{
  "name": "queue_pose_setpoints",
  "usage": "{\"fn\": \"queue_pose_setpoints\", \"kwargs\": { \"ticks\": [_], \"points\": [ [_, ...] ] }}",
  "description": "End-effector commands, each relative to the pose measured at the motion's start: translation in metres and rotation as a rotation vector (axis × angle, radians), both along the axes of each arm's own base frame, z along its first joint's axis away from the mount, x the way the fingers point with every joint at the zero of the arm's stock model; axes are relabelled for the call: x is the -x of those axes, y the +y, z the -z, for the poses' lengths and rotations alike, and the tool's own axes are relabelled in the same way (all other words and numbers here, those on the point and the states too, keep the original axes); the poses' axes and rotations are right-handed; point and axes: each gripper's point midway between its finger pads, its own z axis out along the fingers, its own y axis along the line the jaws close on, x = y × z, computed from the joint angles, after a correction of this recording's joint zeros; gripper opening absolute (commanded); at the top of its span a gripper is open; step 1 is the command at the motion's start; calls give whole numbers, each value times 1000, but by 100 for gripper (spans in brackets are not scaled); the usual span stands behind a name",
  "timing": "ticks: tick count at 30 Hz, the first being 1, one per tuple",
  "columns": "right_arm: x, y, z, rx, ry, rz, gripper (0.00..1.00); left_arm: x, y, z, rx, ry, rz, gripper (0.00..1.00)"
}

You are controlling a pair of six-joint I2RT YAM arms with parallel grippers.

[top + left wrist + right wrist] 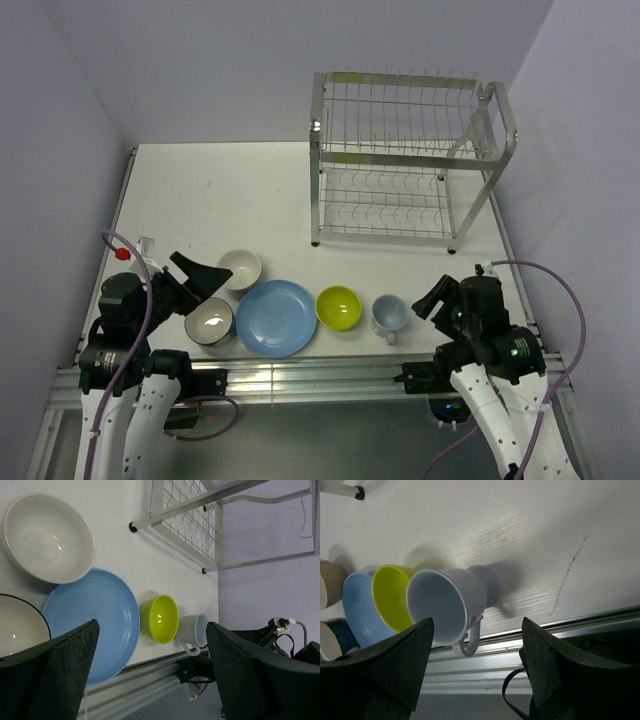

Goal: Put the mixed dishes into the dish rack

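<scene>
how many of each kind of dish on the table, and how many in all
bowls: 3 (cream bowl, dark bowl, green bowl)
plates: 1 (blue plate)
mugs: 1 (mug)
total: 5

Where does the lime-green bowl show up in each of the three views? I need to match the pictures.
Top external: the lime-green bowl sits low, just right of centre, in the row of dishes.
Left wrist: the bowl is at the centre, slightly below the middle.
Right wrist: the bowl is left of centre, partly hidden behind the pale mug.
Shared landmark: in every view the bowl lies between the mug and the blue plate.
</scene>
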Motion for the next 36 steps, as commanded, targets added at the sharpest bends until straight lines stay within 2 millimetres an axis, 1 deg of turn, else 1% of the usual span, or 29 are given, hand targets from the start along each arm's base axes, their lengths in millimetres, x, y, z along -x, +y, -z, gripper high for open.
{"fn": "queue_pose_setpoints", "kwargs": {
  "ticks": [1, 6, 10, 14, 15, 18, 22, 28, 32, 36],
  "points": [
    [-17, -3, -4, 11, -29, 37, 78, -8, 2, -1, -23, -37, 1, 96],
    [-26, -3, -6, 27, -15, 36, 78, -10, 1, -1, -24, -45, 8, 96],
    [-30, 0, -3, 37, 7, 22, 78, -12, 1, 0, -32, -43, 7, 96],
    [-34, 12, 4, 12, 29, -2, 78, -13, 0, 2, -29, -45, 10, 96],
    [-33, 17, 6, 12, 34, -30, 78, -14, 0, 3, -28, -42, 13, 96],
    [-35, 23, 8, 16, 38, -27, 78, -14, -1, 4, -25, -40, 16, 96],
    [-30, 38, 17, 15, 64, -77, 78, -13, 0, 5, -31, -40, 15, 96],
    [-26, 43, 26, 48, 79, -80, 77, -12, -1, 6, -28, -39, 21, 96],
    [-21, 53, 36, 50, 103, -110, 78, -12, -1, 8, -29, -35, 24, 96],
    [-20, 56, 42, 80, 112, -112, 78, -12, -2, 8, -28, -35, 27, 96]
  ]
}}
